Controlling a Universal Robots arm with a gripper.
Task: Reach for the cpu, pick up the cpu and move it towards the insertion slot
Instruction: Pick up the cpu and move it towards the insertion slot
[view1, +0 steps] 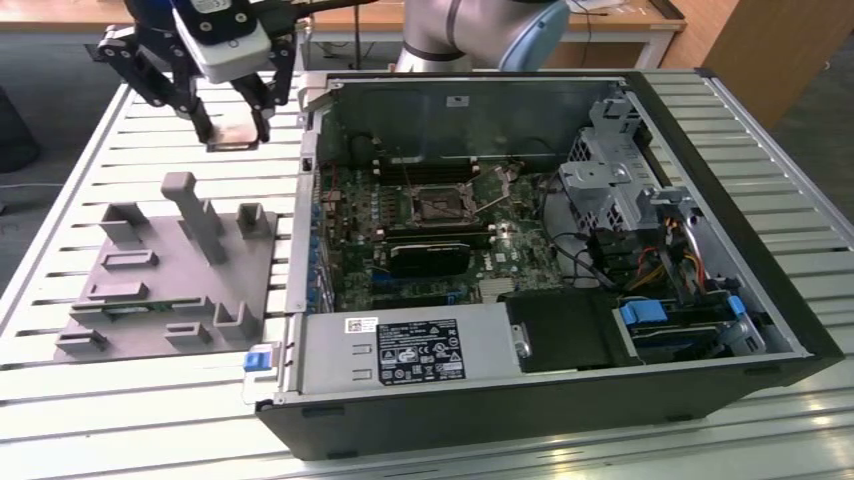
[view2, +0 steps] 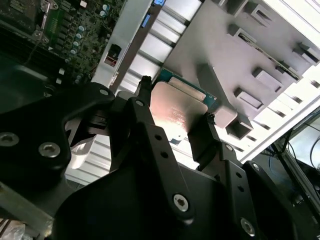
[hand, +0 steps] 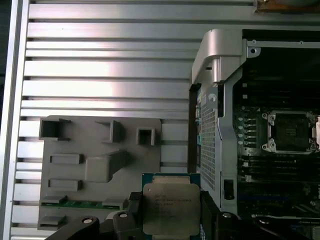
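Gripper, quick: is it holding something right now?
Gripper: shut on the cpu, lifted above the slatted table, outside the computer case.

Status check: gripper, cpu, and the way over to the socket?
Gripper shut on cpu, lifted above the slatted table. Insertion slot inside the open case, uncovered. Case wall stands between chip and slot.

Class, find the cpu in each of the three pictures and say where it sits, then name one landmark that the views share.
Exterior view: the cpu hangs between the gripper fingers, above the slatted table, off the computer case's side at the exterior view's left.
Second wrist view: the cpu is clamped between the black fingers, in front of the grey fixture.
First wrist view: the cpu is held between the fingers, beside the case.
Shared landmark: the grey fixture plate.
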